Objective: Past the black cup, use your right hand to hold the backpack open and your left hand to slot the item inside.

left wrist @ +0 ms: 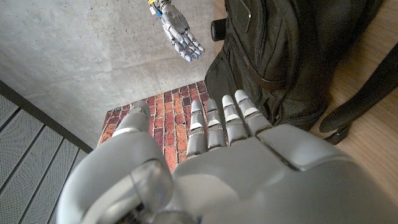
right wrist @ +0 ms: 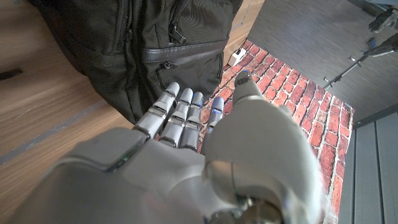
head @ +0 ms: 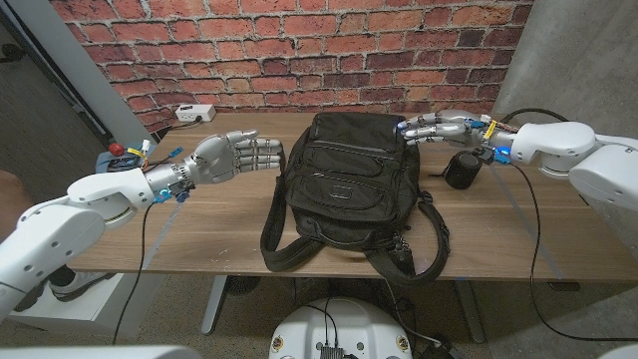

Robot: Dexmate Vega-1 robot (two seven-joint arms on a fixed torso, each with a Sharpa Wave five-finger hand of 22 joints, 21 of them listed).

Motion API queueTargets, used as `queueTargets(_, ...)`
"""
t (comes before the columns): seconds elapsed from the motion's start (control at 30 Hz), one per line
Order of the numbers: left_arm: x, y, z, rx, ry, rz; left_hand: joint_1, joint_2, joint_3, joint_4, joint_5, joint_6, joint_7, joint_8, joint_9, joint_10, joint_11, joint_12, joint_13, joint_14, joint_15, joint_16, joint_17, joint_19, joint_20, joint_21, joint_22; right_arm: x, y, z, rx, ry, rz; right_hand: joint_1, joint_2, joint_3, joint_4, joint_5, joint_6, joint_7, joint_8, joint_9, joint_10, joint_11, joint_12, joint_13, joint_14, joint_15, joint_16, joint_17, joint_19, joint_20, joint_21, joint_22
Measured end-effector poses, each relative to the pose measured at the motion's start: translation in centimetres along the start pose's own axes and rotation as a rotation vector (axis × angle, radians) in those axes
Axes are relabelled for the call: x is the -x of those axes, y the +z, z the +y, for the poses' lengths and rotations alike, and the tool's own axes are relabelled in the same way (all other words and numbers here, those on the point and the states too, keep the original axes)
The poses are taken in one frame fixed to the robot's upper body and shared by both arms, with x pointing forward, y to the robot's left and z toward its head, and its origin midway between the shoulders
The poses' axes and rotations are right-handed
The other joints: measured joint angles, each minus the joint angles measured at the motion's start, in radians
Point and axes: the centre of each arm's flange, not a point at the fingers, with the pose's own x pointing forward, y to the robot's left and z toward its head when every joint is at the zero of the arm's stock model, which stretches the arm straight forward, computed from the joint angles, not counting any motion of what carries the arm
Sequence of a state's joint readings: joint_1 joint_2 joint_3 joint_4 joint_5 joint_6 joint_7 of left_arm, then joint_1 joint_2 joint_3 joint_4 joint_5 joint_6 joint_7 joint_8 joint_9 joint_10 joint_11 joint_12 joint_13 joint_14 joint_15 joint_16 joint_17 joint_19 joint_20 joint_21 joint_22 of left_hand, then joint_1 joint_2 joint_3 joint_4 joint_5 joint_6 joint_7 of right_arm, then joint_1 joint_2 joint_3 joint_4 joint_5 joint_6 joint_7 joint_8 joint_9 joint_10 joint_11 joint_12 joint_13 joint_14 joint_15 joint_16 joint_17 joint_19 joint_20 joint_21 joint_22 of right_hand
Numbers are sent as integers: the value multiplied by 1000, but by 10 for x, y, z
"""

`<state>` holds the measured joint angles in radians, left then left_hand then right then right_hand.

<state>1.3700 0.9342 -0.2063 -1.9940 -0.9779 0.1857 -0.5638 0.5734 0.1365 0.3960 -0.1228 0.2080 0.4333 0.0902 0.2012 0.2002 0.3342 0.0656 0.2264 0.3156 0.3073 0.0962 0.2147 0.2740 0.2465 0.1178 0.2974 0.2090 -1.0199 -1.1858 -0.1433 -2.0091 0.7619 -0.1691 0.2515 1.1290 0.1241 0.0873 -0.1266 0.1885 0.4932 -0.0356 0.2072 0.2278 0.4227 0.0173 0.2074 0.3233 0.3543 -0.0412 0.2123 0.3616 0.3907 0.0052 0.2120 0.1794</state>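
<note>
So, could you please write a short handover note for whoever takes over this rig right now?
Left hand: empty, fingers extended, raised beside the backpack's left side.
Right hand: empty, fingers extended, at the backpack's top right corner; contact unclear.
Backpack: lying mid-table, straps trailing to the near edge, looks closed.
Black cup: on the table right of the backpack, below the right hand.
Done: nothing yet.
Left: open the backpack with the right hand, pick up the cup with the left, slot it in.

Matt black woven-cloth backpack on a smooth wooden worktop.
Both hands, left hand and right hand, look like glossy silver-grey plastic or metal; the black cup is matt; the brick wall behind is rough.
</note>
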Motion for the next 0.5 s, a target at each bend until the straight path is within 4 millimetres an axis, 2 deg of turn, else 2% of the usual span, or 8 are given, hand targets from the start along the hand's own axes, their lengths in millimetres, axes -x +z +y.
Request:
queueTargets(0.1,-4,0,3,-5,7,-4,0,0,0,0,0,4,-6,0,0,3,-3,0,0,0,0,0,-5,2,-9,0,0,-2,-2,-1,-15,-16,-15,-5,5,0,0,0,0,0,0,0,4,-4,0,0,0,0,0,0,0,0,0,0)
queueTargets(0.2,-8,-1,6,-8,11,-9,-1,-1,0,0,0,4,-7,0,0,3,-11,0,0,4,-4,0,-5,2,-9,0,0,-4,-3,-2,-27,-34,-30,-5,5,0,0,0,0,0,0,0,5,-5,0,0,0,0,0,0,0,0,0,0)
queueTargets(0.5,-19,-6,10,-14,25,-23,-11,-11,4,-4,0,7,-9,0,0,3,-11,0,0,0,-11,0,-5,2,-9,0,0,-7,-6,-5,-55,-75,-64,-5,5,0,0,0,0,0,0,0,5,-5,0,0,0,0,0,0,0,0,0,0)
